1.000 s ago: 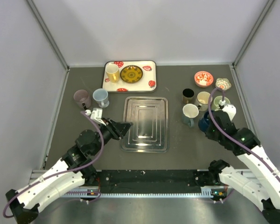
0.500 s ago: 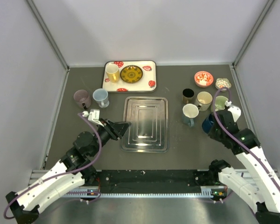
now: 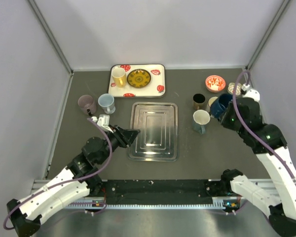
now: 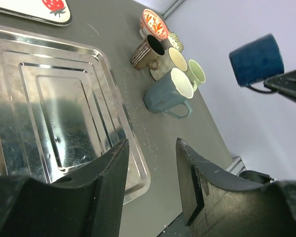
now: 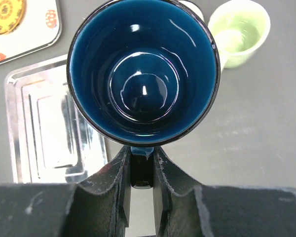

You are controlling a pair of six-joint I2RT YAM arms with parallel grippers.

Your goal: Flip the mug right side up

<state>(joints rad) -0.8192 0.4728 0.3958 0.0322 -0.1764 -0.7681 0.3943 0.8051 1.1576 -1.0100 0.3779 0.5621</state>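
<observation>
Blue mug raised above right-hand cluster, handle clamped in right end effector, left end effector parted and empty at steel tray's left edge, one strawberry tray, seven other mugs, two bowls, dark grey bench, pale walls.

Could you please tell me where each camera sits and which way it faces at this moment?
Top external: above and behind the arm bases, looking down on the table; both arms show, right tool holding the blue mug.
Left wrist: on the left arm, facing across the steel tray toward the cups; its fingers at bottom.
Right wrist: on the right arm, looking down into the blue mug; its fingers pinch the handle.
All three views share the steel tray and blue mug.
</observation>
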